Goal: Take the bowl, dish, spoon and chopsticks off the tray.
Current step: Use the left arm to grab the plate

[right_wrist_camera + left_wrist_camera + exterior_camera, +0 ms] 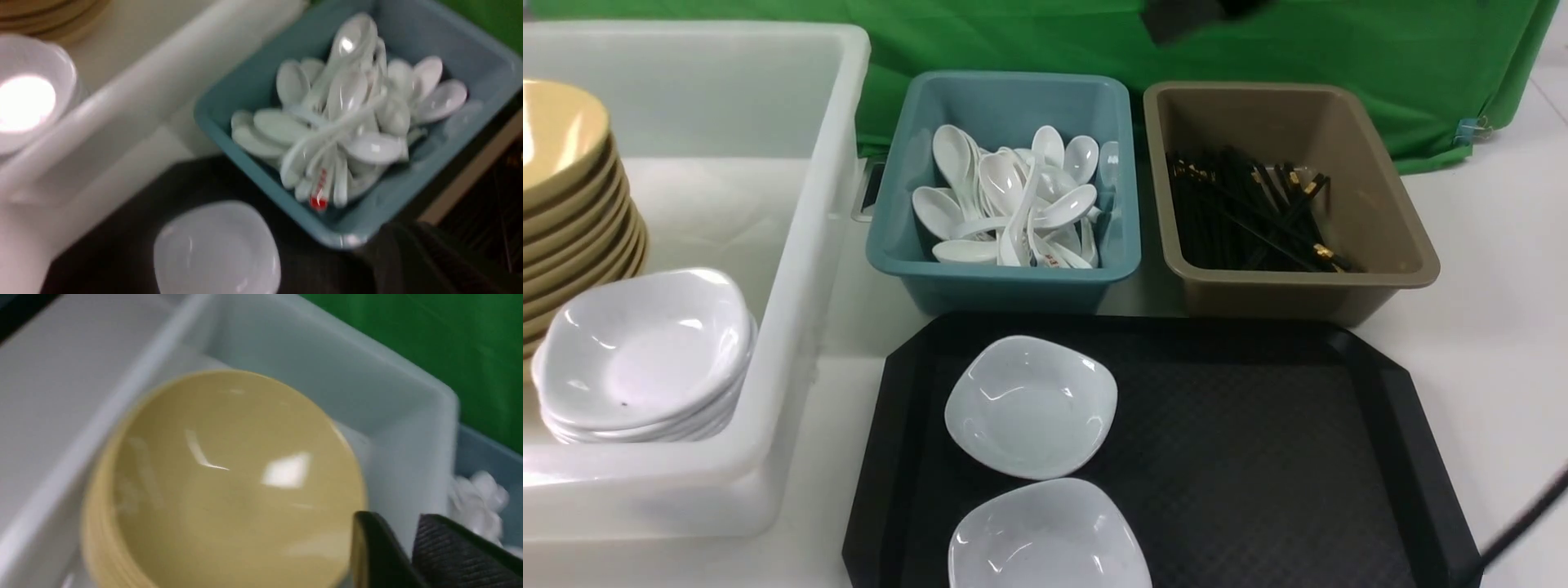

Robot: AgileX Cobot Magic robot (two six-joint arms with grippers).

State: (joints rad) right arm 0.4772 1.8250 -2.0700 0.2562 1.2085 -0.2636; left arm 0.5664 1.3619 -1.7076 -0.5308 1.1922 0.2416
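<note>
The black tray [1258,457] holds two white dishes, one further back [1031,406] and one at the front edge [1045,539]. A yellow bowl [229,477] tops a stack [556,131] in the white bin. My left gripper [392,520] hangs just past that bowl's rim, its fingers nearly together and empty. White spoons [1013,204] fill the teal bin and black chopsticks [1250,212] lie in the brown bin. My right gripper [392,245], a dark blur, is shut and empty high up in front of the green cloth, above the gap between the teal and brown bins. Only my right gripper shows in the front view.
The white bin [792,269] at the left also holds a stack of white dishes [645,351]. The teal bin [1005,278] and brown bin [1290,286] stand right behind the tray. A green cloth hangs at the back. A dark cable [1527,523] crosses the lower right.
</note>
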